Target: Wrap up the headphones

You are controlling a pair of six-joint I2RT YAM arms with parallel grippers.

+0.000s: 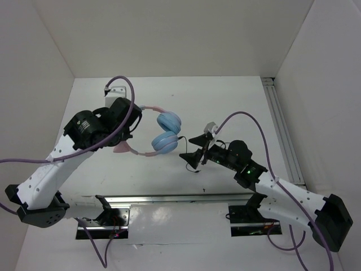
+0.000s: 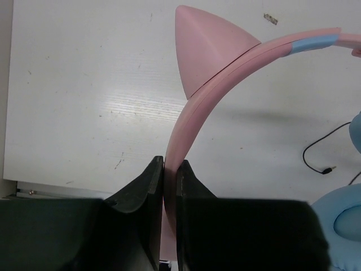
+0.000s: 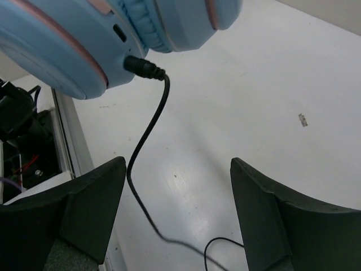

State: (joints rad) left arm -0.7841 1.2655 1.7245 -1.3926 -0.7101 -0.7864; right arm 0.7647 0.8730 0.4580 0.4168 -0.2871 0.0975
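Currently the small over-ear headphones, with light blue round padded ear cups and a thin pink plastic headband, hang held over the white tabletop.

- Left gripper: black jaws pinched narrow on the headband, at the end of the arc farthest from the ear cups. A pink cat-ear point stands on the band just beyond the jaws.
- Right gripper: jaws spread wide and holding nothing, just below and beside the ear cups.
- Thin black cord: leaves a black plug in the lower ear cup, drops between the right jaws close to one finger, and trails onto the tabletop. I cannot tell whether it touches that finger.
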